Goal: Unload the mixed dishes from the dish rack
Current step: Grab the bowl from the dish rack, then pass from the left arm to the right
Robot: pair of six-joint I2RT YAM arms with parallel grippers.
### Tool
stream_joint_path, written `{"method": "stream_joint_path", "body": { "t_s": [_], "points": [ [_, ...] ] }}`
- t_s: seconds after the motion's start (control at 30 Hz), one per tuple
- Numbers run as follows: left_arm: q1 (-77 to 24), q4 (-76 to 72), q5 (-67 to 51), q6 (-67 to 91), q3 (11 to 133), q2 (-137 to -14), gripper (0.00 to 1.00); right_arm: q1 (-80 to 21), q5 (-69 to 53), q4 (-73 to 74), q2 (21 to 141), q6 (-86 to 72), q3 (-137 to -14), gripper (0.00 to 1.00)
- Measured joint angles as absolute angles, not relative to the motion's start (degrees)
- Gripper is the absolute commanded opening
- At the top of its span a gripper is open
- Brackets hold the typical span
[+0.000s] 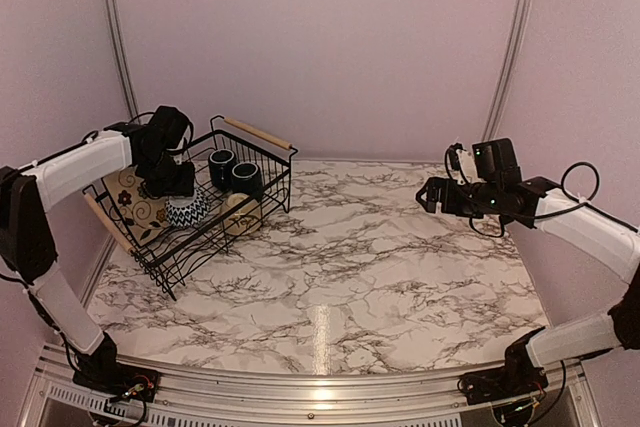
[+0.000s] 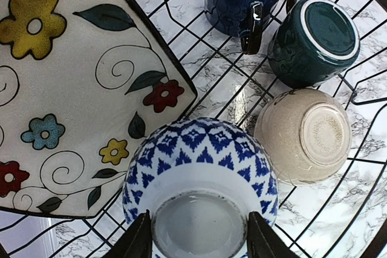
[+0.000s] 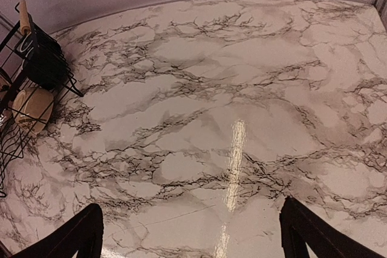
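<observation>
Down in the rack (image 1: 258, 133) at the table's (image 3: 242, 89) far left, the overturned blue bowl (image 2: 199, 167) sits between the flowered plate (image 2: 66, 89) and a cream bowl (image 2: 302, 134), near two mugs (image 2: 314, 40). The left gripper (image 2: 198, 214), pointing steeply down from an arched arm, clamps the blue bowl's foot. The right arm reaches level over the table's right side, its gripper (image 3: 190, 203) spread wide, holding nothing.

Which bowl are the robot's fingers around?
The blue-and-white patterned bowl: the left gripper has a finger on either side of its base. The plain beige bowl beside it is untouched.
</observation>
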State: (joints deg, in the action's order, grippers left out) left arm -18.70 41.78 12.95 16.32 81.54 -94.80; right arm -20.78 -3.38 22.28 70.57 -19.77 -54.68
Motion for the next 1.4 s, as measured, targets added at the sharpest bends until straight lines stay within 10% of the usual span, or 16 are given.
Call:
{"method": "stream_joint_path", "body": {
  "t_s": [0.77, 1.4],
  "points": [
    [-18.7, 37.17, -2.42, 23.73, 86.72, -80.73, 0.36, -25.65, -14.52, 11.4, 77.49, -27.11, -54.76, 0.98],
    [-18.7, 28.95, -11.53, 31.86, 81.03, -78.24, 0.36, -46.96, -30.06, -18.5, 117.34, -46.81, -97.23, 0.98]
  ]
}}
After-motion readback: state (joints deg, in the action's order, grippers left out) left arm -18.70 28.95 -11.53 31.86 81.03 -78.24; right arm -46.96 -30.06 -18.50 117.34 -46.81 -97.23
